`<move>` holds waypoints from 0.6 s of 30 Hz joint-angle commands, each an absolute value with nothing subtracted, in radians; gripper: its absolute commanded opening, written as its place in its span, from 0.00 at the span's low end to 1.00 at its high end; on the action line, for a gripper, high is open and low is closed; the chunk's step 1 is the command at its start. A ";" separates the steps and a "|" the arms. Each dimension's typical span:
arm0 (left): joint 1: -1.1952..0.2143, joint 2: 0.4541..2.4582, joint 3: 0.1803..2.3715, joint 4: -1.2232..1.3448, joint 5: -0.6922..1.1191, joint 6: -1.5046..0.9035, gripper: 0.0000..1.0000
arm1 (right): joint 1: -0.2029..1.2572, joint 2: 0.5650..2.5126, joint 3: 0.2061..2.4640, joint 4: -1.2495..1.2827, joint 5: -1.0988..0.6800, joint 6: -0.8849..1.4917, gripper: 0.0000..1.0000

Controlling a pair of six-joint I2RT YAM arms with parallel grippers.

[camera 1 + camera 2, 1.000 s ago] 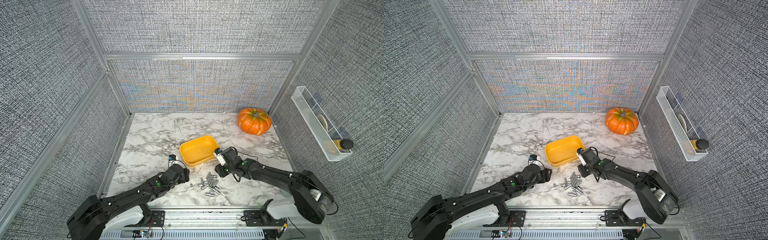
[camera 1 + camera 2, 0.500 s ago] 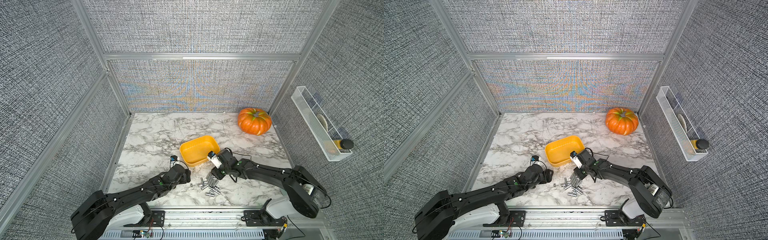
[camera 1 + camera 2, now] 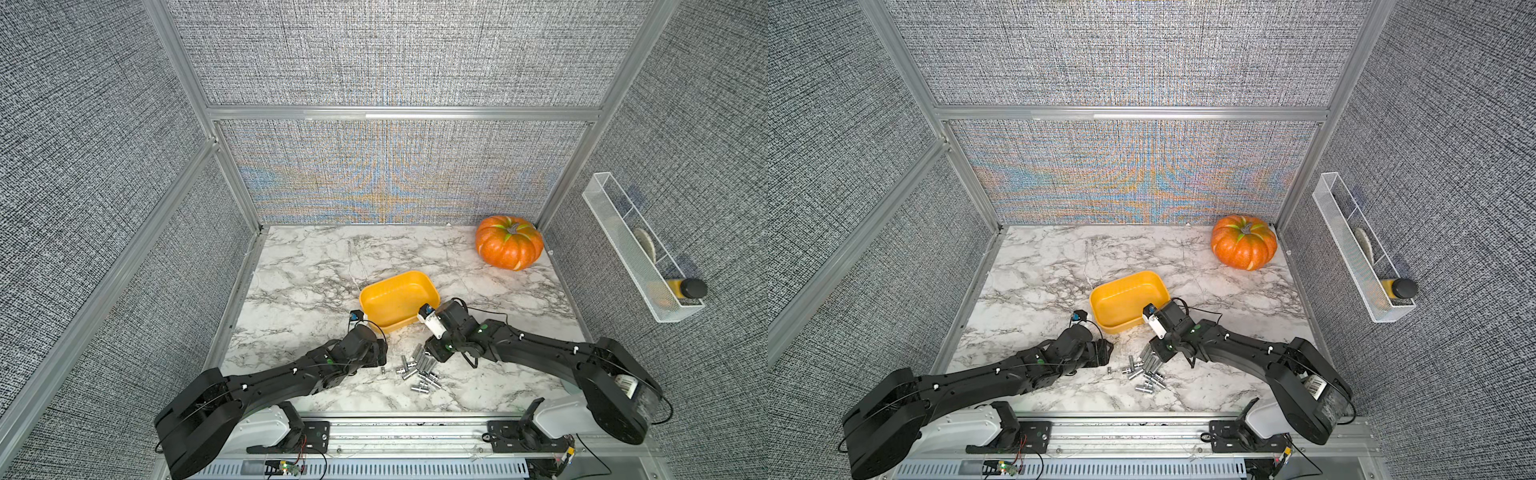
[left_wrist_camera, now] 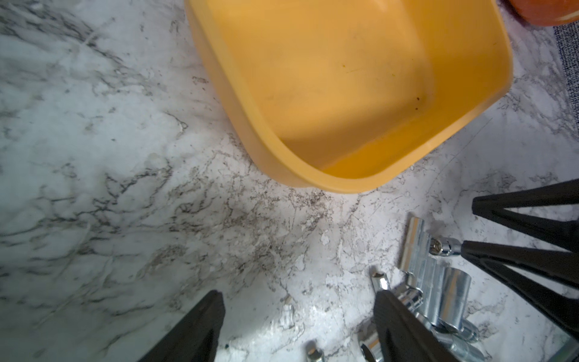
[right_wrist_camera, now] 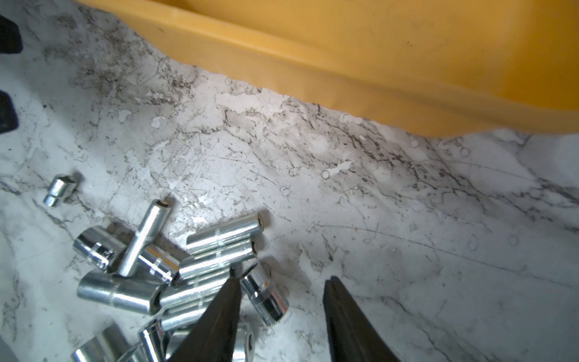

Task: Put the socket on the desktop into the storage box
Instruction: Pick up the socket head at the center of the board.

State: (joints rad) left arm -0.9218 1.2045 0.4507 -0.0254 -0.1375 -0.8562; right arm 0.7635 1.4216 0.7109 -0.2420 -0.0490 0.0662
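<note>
Several chrome sockets (image 3: pixel 419 370) (image 3: pixel 1146 372) lie in a loose pile on the marble desktop (image 3: pixel 311 270) near its front edge. The empty yellow storage box (image 3: pixel 395 299) (image 3: pixel 1127 301) (image 4: pixel 344 78) (image 5: pixel 376 47) stands just behind the pile. My right gripper (image 3: pixel 423 354) (image 3: pixel 1148 354) (image 5: pixel 282 279) is down at the pile's box-side edge, open. A short socket (image 5: pixel 266 297) lies between its fingers, against one finger and apart from the other. My left gripper (image 3: pixel 381 351) (image 3: pixel 1106 352) (image 4: pixel 297 294) hangs open over bare marble on the pile's left, one finger next to a thin socket (image 4: pixel 379 280).
An orange pumpkin (image 3: pixel 509 248) sits in the back right corner. A white wire basket (image 3: pixel 636 257) hangs on the right wall. One small socket (image 5: pixel 61 189) lies apart from the pile, toward the left gripper. Aluminium rails frame the desktop.
My right gripper has shifted slightly at the edge of the socket pile, its jaws narrowing slightly. The left arm has moved slightly to the right.
</note>
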 commanded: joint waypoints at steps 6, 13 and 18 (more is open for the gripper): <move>-0.922 1.197 0.442 -0.032 -0.114 -0.844 0.80 | 0.783 1.439 0.713 -0.268 -0.036 0.120 0.49; -0.922 1.181 0.422 -0.032 -0.115 -0.847 0.80 | 0.791 1.459 0.709 -0.267 -0.020 0.141 0.45; -0.922 1.172 0.411 -0.035 -0.121 -0.851 0.80 | 0.795 1.484 0.712 -0.262 -0.014 0.139 0.44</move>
State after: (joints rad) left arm -0.9218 1.1790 0.4168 -0.0307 -0.1204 -0.8490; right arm 0.7925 1.4757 0.7109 -0.2592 -0.0292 0.1314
